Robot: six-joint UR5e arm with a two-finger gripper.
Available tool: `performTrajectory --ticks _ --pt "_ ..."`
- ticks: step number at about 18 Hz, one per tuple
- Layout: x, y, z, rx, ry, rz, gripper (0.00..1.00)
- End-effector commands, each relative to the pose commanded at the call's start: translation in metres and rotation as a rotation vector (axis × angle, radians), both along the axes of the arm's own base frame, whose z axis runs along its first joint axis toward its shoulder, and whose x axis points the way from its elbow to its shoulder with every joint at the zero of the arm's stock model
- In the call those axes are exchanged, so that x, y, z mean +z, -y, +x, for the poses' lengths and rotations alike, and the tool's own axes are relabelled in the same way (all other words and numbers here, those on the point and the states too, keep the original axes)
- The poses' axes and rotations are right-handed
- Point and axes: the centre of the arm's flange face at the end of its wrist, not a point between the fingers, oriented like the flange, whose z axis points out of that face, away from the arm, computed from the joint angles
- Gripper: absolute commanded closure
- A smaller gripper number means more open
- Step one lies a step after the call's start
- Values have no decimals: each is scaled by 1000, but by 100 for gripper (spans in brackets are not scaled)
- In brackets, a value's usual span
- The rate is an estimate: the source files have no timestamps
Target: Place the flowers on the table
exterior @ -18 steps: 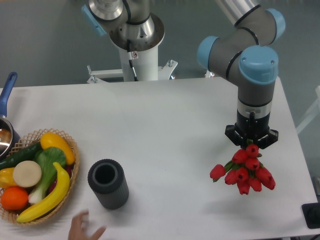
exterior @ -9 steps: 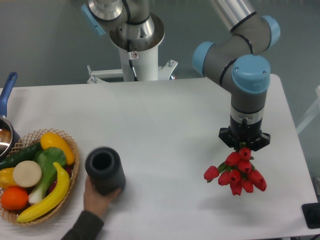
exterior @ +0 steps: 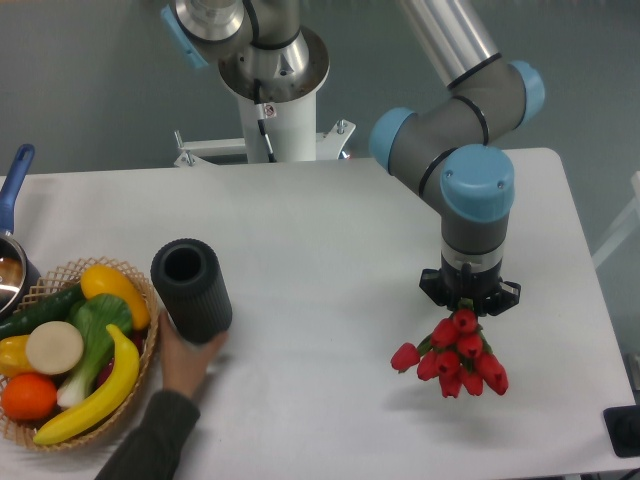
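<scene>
The gripper (exterior: 468, 305) hides the stems of the red tulip bunch (exterior: 455, 354), and its jaws are clenched on them. The bunch hangs at lower right of the frame over the white table (exterior: 330, 250), its long axis near vertical, the blossoms pointing down.

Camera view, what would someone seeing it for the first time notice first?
Most likely the bunch of red flowers hanging from the robot's hand above the right side of the white table. Next, at lower left, a person's hand lifting a dark ribbed vase beside a wicker basket of colourful fruit and vegetables.
</scene>
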Motion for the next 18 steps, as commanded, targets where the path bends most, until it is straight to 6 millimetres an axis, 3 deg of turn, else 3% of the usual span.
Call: performTrajectory --ticks 1,2,8,18 --pt "-1 -1 1 3 1 2 7" --pt "-1 -1 1 5 4 5 0" --pt "-1 3 6 9 3 2 0" --pt "24 26 5 26 -70 47 0"
